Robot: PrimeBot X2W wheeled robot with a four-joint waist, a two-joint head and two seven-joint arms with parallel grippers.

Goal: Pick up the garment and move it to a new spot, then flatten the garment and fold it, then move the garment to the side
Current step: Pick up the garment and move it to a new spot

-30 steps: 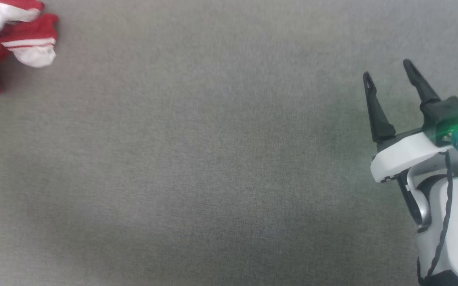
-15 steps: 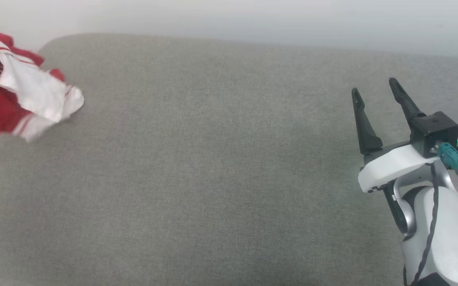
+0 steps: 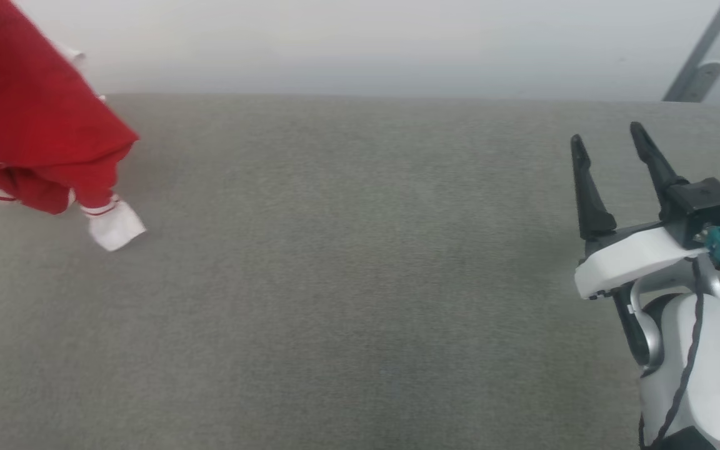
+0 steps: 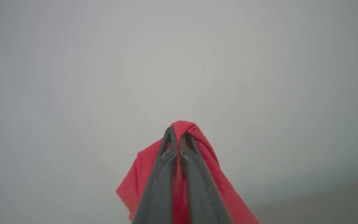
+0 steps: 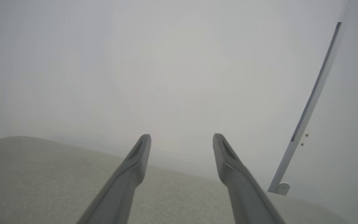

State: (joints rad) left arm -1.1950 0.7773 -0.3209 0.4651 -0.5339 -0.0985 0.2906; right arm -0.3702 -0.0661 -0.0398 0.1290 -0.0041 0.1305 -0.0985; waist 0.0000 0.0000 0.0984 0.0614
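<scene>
One red garment point(image 4: 138, 180) pinched tight in left gripper point(image 4: 177, 133), wrist view; right gripper point(image 3: 607, 134) wide, head view.

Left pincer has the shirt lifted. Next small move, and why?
Probably carry the garment rightward toward the middle of the grey surface. The left pincer is shut on a red fold, the shirt hangs bunched at the surface's far left with a white sleeve dangling low, and the right pincer stands open, apart.
</scene>
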